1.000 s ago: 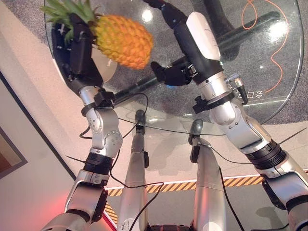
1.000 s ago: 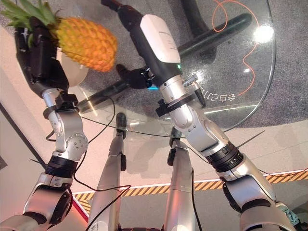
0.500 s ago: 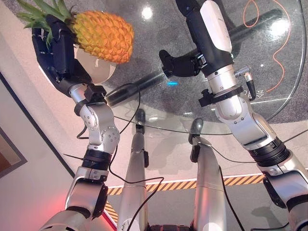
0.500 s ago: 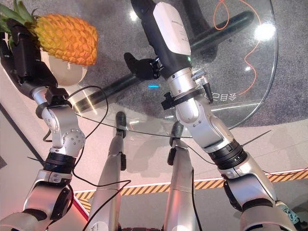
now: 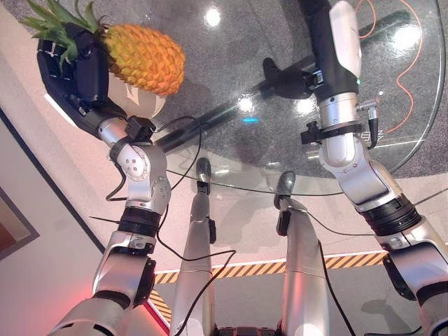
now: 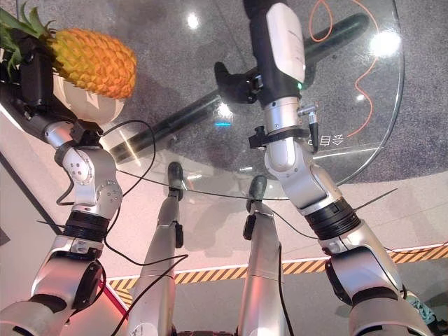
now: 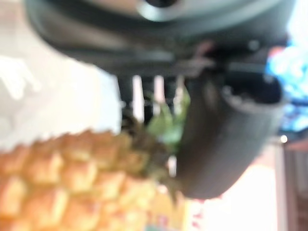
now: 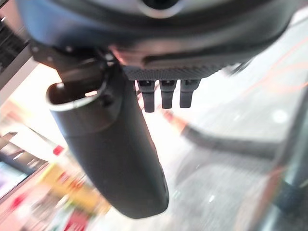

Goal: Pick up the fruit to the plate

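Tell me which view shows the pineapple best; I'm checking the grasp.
The left eye view: the whole pineapple shows, held at its crown end by the left robot hand over the white plate. The right eye view shows the same with the crown cropped. The left wrist view shows only a blurred part.

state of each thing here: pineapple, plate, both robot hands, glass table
orange pineapple with green leafy crown: held up at its crown end, lying sideways over the plate
white round plate: on the glass table, under the pineapple
left robot hand: fingers curled round the pineapple's crown end
right robot hand: holding nothing, raised over the table, fingers straight
round clear glass table: bears the plate near its left edge
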Motion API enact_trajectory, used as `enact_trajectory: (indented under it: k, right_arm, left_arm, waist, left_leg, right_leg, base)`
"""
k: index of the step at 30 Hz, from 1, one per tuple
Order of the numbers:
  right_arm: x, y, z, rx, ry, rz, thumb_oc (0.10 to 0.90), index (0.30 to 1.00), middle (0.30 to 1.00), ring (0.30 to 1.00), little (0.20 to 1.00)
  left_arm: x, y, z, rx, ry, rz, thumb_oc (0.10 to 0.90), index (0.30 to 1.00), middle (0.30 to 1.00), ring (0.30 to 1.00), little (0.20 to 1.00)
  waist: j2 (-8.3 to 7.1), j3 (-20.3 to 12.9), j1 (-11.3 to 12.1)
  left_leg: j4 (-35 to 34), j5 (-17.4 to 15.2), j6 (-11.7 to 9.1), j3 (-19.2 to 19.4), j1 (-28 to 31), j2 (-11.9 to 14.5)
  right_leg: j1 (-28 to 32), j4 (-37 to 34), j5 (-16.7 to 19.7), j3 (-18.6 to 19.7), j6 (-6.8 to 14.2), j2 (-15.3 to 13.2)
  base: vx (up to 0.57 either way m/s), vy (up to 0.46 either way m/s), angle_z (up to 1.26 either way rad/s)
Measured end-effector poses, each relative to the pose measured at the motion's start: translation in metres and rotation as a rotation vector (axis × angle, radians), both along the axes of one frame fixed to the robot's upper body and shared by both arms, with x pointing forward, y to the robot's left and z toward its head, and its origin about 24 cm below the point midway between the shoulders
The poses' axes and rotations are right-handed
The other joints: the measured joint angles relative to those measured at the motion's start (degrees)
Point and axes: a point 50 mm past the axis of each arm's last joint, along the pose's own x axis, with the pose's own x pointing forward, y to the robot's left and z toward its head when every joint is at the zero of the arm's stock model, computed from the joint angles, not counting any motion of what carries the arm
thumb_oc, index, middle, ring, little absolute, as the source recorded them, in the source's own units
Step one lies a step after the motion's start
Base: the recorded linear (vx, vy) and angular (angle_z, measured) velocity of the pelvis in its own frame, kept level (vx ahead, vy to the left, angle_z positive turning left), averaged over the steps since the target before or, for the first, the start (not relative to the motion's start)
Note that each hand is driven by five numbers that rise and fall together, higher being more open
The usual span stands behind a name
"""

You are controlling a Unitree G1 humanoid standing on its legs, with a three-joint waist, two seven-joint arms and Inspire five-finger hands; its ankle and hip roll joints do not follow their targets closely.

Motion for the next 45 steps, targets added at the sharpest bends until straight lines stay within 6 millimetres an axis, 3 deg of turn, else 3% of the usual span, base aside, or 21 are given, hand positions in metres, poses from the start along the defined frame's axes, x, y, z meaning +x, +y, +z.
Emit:
enact_trajectory:
  k: [5,12,22,28,38,45]
  right_arm:
    - [0.004,-0.034,-0.009,0.132,-0.046,-0.173,0.8,0.9,0.9,0.9,0.9]
    - [0.01,-0.084,-0.051,0.344,0.04,-0.397,0.8,0.9,0.9,0.9,0.9]
    - [0.013,-0.141,-0.097,0.441,0.161,-0.669,0.8,0.9,0.9,0.9,0.9]
    - [0.008,-0.165,-0.118,0.588,0.202,-0.76,0.8,0.9,0.9,0.9,0.9]
    - [-0.017,-0.209,-0.156,0.919,0.273,-0.948,0.8,0.9,0.9,0.9,0.9]
    - [-0.026,-0.217,-0.176,0.981,0.356,-0.965,0.8,0.9,0.9,0.9,0.9]
  left_arm:
    - [-0.001,0.014,0.005,0.034,0.012,0.093,0.1,0.3,0.3,0.3,0.2]
    - [-0.002,0.036,0.007,0.046,0.052,0.217,0.1,0.3,0.3,0.3,0.2]
    - [0.003,0.068,0.021,0.068,0.114,0.367,0.1,0.3,0.3,0.3,0.2]
    - [0.004,0.075,0.033,0.091,0.113,0.406,0.1,0.3,0.3,0.3,0.2]
    - [0.009,0.079,0.024,0.105,0.183,0.431,0.1,0.3,0.3,0.3,0.2]
    - [0.009,0.079,0.024,0.107,0.185,0.432,0.1,0.3,0.3,0.3,0.2]
  waist:
    - [-0.03,0.0,-1.1]
    - [-0.29,0.1,-2.3]
    - [-0.74,0.1,-2.3]
    - [-0.89,0.2,-2.4]
    - [-1.14,0.2,-2.4]
    - [-1.19,0.1,-2.4]
  left_leg:
    - [0.0,0.0,0.0,0.1,-0.1,0.0]
    - [-0.2,0.0,0.0,0.4,0.0,0.2]
    - [-0.5,0.2,-0.2,1.2,0.5,1.0]
    - [-0.5,0.3,-0.2,1.2,0.9,1.1]
    - [-0.6,0.4,-0.2,1.4,1.5,1.7]
    - [-0.6,0.4,-0.2,1.4,1.8,1.7]
  right_leg:
    - [-0.2,0.0,0.0,0.1,0.0,0.0]
    - [-0.2,-0.3,0.2,0.3,-0.1,0.2]
    - [-0.2,-0.7,0.8,0.9,-0.4,1.1]
    - [0.1,-0.8,1.1,0.9,-0.5,1.2]
    - [1.2,-2.1,1.8,1.0,-0.5,1.8]
    - [1.3,-2.0,1.8,1.1,-0.6,1.9]
  base:
    - [0.0,0.007,0.0]
    - [0.0,0.01,-0.02]
    - [0.0,0.004,-0.04]
    - [0.0,0.0,0.0]
    - [0.0,0.002,-0.02]
    - [0.0,0.0,0.0]
